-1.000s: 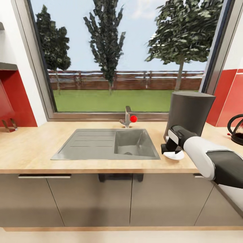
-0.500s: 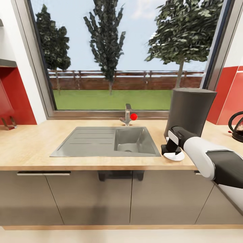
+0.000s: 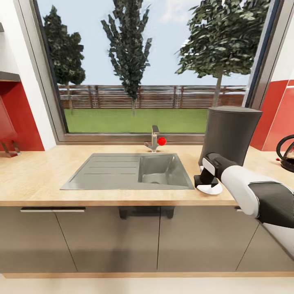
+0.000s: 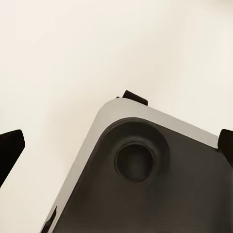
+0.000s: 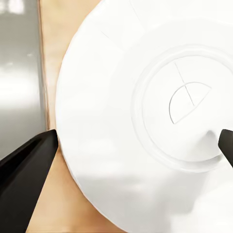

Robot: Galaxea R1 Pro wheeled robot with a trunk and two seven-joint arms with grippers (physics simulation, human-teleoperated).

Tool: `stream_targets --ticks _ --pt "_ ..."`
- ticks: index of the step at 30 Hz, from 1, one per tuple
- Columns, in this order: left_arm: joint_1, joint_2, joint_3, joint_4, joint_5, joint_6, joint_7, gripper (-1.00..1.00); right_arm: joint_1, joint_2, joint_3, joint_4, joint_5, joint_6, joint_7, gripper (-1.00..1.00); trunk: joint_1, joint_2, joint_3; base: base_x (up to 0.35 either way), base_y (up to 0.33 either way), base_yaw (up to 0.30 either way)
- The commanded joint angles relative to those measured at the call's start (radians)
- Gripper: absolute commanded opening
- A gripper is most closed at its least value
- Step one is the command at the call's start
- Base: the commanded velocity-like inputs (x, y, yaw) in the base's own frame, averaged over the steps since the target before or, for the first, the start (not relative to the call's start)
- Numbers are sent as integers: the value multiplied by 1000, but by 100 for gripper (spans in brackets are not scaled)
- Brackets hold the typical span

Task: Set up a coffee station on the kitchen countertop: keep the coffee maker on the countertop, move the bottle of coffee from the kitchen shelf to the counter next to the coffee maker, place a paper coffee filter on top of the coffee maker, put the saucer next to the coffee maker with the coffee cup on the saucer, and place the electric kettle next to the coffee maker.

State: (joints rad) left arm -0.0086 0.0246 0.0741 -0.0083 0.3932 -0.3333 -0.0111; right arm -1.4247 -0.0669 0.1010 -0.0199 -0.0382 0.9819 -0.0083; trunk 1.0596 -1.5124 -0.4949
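Head view: the right gripper (image 3: 203,182) sat low at centre right of the frame, open over the white saucer (image 3: 210,189), which lay on the countertop (image 3: 41,179), just in front of the coffee maker (image 3: 230,134) and right of the sink (image 3: 130,173). Whether the saucer rested fully flat could not be told. Judged risk: the saucer lay close to the counter's front edge and the sink rim; a sideways drag on withdrawal could slide it off or into the basin. The arm also stood near the coffee maker and could nudge it. The sink basin appeared empty. An electric kettle (image 3: 287,155) showed at the right edge; its dark contents were visible through the glass.

Left wrist view: a dark rounded-corner body (image 4: 155,184) with a circular recess lay against a pale surface; the fingertips (image 4: 9,148) at the frame's sides stood apart, holding nothing.

Right wrist view: the saucer (image 5: 145,116) spanned most of the frame, empty, no cup on it; dark fingers (image 5: 29,165) showed at both sides.
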Motion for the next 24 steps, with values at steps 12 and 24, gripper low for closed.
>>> stream_targets --ticks 12,24 --pt "-1 0 7 1 -4 -3 -1 100 0 7 7 -1 -3 4 -6 100 0 -1 -1 0 0 0" --pt "-1 0 7 1 -4 -3 -1 100 0 7 6 -2 -5 5 0 100 0 -1 -1 0 0 0"
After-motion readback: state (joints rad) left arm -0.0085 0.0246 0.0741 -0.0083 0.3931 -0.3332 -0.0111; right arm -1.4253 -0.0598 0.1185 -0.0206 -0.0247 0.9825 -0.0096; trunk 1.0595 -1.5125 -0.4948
